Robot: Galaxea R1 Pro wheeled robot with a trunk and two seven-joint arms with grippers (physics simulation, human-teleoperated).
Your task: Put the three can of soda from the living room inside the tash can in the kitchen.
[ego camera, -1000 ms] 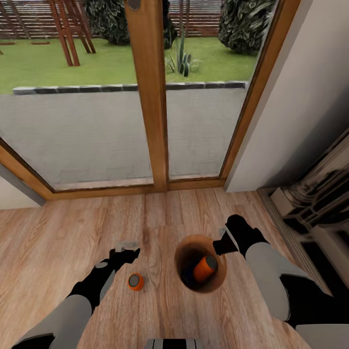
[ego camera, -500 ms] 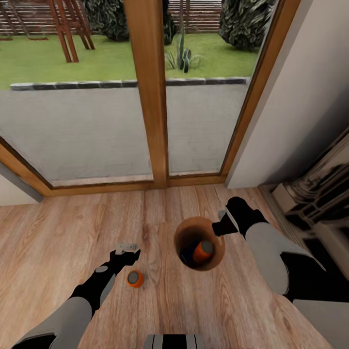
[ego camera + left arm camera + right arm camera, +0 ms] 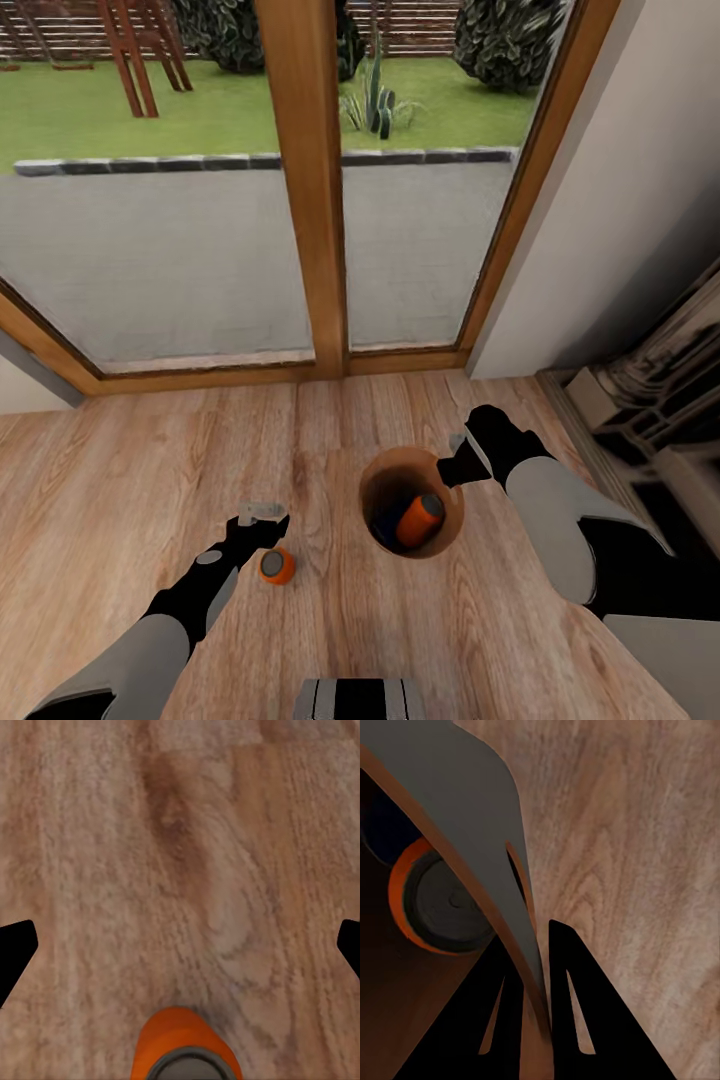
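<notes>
The grey trash can (image 3: 382, 478) stands on the wood floor with its tan inside showing. One orange soda can (image 3: 420, 520) lies slanted in it beside the dark blue can (image 3: 384, 530). My right gripper (image 3: 455, 466) is shut on the can's far right rim; the right wrist view shows the fingers (image 3: 577, 1005) pinching the grey wall (image 3: 457, 802), with the orange can (image 3: 442, 900) inside. The other orange can (image 3: 277, 566) lies on the floor left of the bin. Just beyond it my left gripper (image 3: 262, 520) hangs open, with the can (image 3: 187, 1050) near its fingertips (image 3: 15, 952).
Wood-framed glass doors (image 3: 305, 200) rise straight ahead, with a patio and lawn outside. A white wall (image 3: 620, 180) and a carved, pale fireplace surround stand to the right. Bare floor (image 3: 120, 480) stretches to the left.
The camera has tilted, so the whole scene sits higher. The right gripper has drawn the trash can slightly farther away, and the orange can inside has rolled. The left gripper is closer to the floor can.
</notes>
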